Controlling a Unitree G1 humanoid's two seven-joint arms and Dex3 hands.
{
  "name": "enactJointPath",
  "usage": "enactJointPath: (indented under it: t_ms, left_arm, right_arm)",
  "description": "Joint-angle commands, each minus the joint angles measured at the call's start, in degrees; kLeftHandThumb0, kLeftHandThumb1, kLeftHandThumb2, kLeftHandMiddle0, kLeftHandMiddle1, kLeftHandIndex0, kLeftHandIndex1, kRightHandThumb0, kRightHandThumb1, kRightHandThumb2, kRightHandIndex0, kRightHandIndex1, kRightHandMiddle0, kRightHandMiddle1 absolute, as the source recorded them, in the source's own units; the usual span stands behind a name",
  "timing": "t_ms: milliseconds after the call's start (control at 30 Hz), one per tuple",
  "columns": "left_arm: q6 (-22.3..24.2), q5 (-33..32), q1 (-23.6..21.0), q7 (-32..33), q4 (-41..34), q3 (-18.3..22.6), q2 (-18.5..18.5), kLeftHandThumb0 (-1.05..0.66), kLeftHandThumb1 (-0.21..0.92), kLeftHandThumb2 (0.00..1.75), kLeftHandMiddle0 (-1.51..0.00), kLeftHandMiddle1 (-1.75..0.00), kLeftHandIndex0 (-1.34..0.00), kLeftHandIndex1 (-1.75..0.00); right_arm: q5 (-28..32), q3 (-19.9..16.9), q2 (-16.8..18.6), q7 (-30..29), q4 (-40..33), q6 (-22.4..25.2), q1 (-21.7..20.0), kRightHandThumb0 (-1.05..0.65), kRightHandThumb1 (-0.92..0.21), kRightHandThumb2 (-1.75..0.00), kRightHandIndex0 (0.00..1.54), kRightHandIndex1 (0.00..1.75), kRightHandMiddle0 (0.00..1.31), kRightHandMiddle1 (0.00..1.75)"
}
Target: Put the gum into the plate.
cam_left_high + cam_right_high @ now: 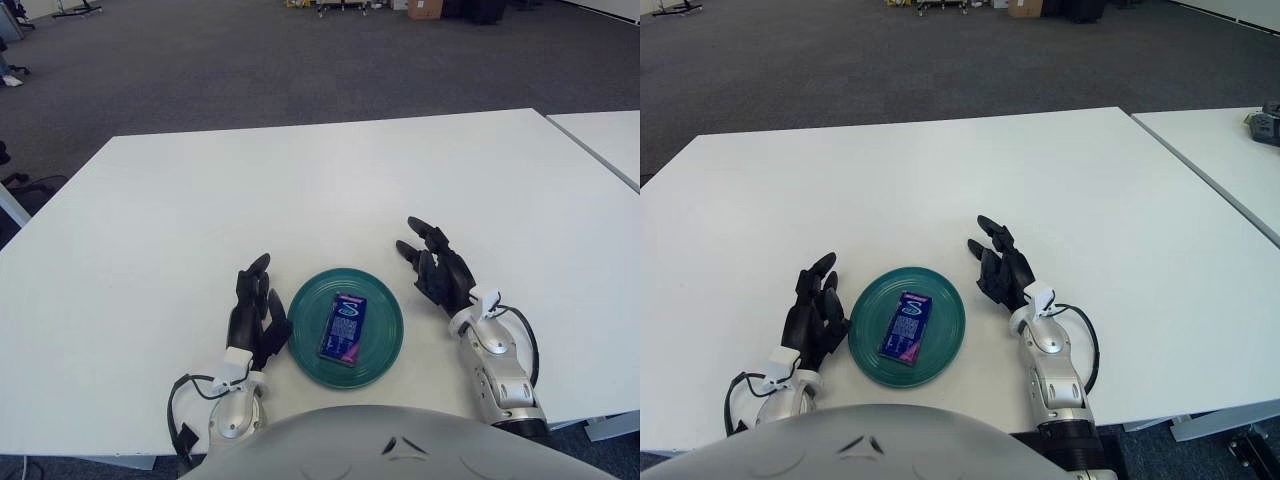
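A blue gum pack (343, 327) lies flat in the middle of a round teal plate (384, 345) near the front edge of the white table (320, 190). My left hand (257, 312) shows just left of the plate, fingers relaxed and holding nothing. My right hand (432, 260) shows just right of the plate, fingers spread and holding nothing. Neither hand touches the gum. The same scene shows in the right eye view, with the gum (904, 324) in the plate (943, 339).
A second white table (605, 140) stands close at the right, with a narrow gap between. Grey carpet floor (250, 70) lies beyond the far edge. Cables run from both wrists near the table's front edge.
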Motion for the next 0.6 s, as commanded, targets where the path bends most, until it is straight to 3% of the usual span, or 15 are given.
enactJointPath:
  t_ms: [0,300,567]
  left_arm:
    - [2.2,0.8,1.3,-0.1,-0.5,-0.8,0.6,-0.86,0.92,1.02,-0.21,0.0,0.0,-0.49]
    - [3.9,-0.4,2.1,0.1,-2.3,-1.2,0.2,-0.88,0.92,1.01,-0.1,0.0,0.0,-0.34]
    - [4.3,-2.2,1.2,-0.8,-1.9,-1.3,0.3,-0.89,0.92,1.02,-0.05,0.0,0.0,-0.26]
  right_arm:
    - [-1.0,1.2,-0.1,0.4,1.3,2.4,3.2,-0.78,-0.92,-0.91,0.23,0.0,0.0,0.43]
    - [-2.6,2.9,0.1,-1.1,-0.5,4.6,5.6,-0.74,-0.92,-0.9,0.12,0.0,0.0,0.38]
    - [-6.2,5.0,1.1,-3.6,3.9,-0.4,6.3,-0.7,-0.92,-0.96,0.03,0.0,0.0,0.25]
